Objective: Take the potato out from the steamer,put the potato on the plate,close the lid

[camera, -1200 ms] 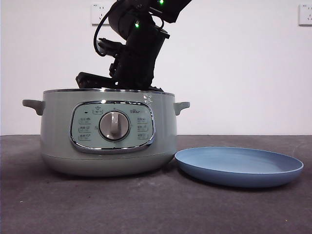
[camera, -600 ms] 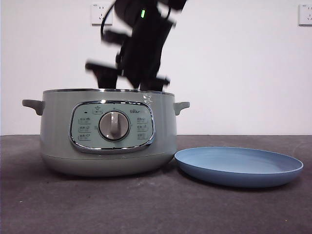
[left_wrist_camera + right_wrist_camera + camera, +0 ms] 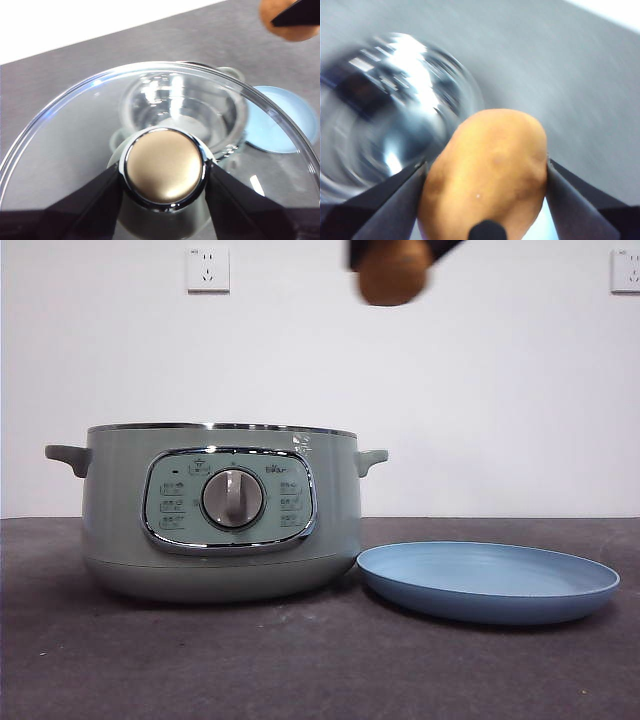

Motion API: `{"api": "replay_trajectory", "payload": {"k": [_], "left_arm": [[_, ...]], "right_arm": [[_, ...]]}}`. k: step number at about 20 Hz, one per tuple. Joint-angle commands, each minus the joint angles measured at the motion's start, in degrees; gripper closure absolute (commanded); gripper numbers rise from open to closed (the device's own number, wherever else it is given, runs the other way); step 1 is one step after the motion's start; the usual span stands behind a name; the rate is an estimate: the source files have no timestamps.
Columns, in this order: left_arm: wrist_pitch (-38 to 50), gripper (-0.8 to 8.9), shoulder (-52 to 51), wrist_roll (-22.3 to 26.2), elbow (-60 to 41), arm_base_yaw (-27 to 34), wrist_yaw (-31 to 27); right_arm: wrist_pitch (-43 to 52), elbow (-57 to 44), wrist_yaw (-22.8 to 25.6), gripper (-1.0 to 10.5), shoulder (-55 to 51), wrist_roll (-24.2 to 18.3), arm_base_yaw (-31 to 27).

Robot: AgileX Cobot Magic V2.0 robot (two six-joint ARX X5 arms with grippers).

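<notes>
One potato [image 3: 487,180] hangs high above the steamer [image 3: 220,510], clamped between the jaws of the right gripper [image 3: 485,185]. One lid [image 3: 75,130] is held aloft by the left gripper [image 3: 162,175], whose jaws squeeze its knob [image 3: 164,166]. One steamer, uncovered, sits on the dark surface [image 3: 300,660], with one empty blue plate [image 3: 488,582] just beside it.

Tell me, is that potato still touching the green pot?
Apart. The front view shows the potato high above the steamer, bare wall between them. The right wrist view shows the right gripper clamping it.
</notes>
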Motion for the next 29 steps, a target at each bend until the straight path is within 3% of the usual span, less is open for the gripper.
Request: {"api": "replay_trajectory", "payload": {"k": [1,3,5,11,15,23,27,29], "left_arm": [[2.86,8.22,-0.39,0.24,1.18,0.17,0.48],[2.89,8.22,-0.22,0.24,1.18,0.17,0.48],[2.99,8.22,0.24,0.26,1.18,0.17,0.48],[3.15,8.22,0.68,0.28,1.18,0.17,0.46],[3.8,8.22,1.38,0.28,1.18,0.17,0.44],[6.36,8.22,5.62,0.57,1.18,0.17,0.79],[9.77,8.22,9.05,0.7,1.18,0.11,4.85],[11.58,8.22,11.08,0.7,1.18,0.07,5.07]], "right_arm": [[-3.58,-1.01,-0.09,9.6,0.52,-0.35,-2.38],[-4.17,-3.89,-0.44,9.6,0.37,-0.33,-4.37],[-0.83,-9.49,-4.61,9.6,0.31,-0.2,-5.84],[17.77,-31.63,-7.17,9.6,0.31,2.71,-6.56],[28.02,-41.16,-7.45,9.6,0.35,3.21,-7.1],[34.29,-47.28,-7.63,9.6,0.57,3.37,-9.73],[33.18,-47.28,-10.75,9.6,1.2,3.98,-10.58],[32.54,-47.28,-12.07,8.6,2.25,4.76,-10.58]]}}
